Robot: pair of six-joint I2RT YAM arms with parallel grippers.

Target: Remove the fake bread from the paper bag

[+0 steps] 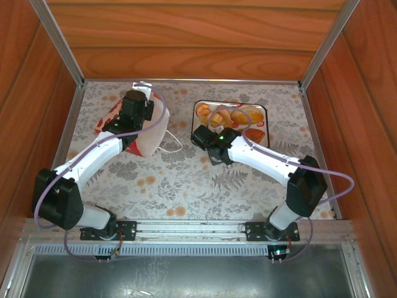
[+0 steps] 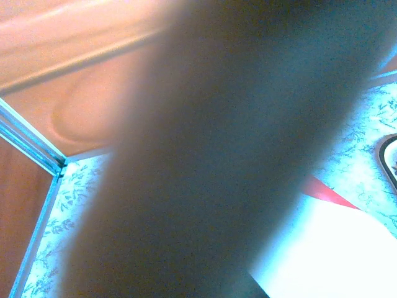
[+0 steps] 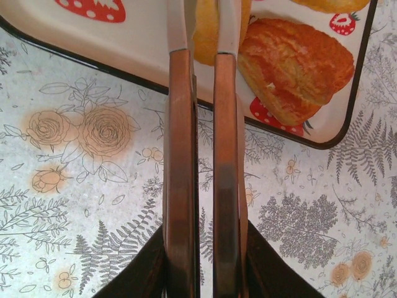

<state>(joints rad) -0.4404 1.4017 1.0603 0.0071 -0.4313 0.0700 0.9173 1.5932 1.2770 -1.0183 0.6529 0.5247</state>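
Paper bag [image 1: 152, 133] lies tipped at the table's [image 1: 186, 180] far-left corner under left gripper [image 1: 141, 93], grip cannot tell; right gripper [image 3: 203, 25] closed on a piece of bread, over tray [image 3: 124, 43] collecting bread [image 3: 298, 62]

A dark, blurred shape [image 2: 217, 155] covers most of my left wrist view; I cannot tell what it is. Beside it a washed-out white surface [image 2: 335, 254] runs off the bottom edge. From above, my left gripper [image 1: 138, 102] hides its own fingers and the mouth of the paper bag [image 1: 152, 133], so its grip and the bag's contents stay unknown. On my right gripper [image 3: 203, 25], both fingertips are cut off by the top edge. The fingers [image 3: 177, 93] hide part of 1 piece of fake bread [image 3: 203, 43]. The tray [image 3: 142, 43] continues out of frame.
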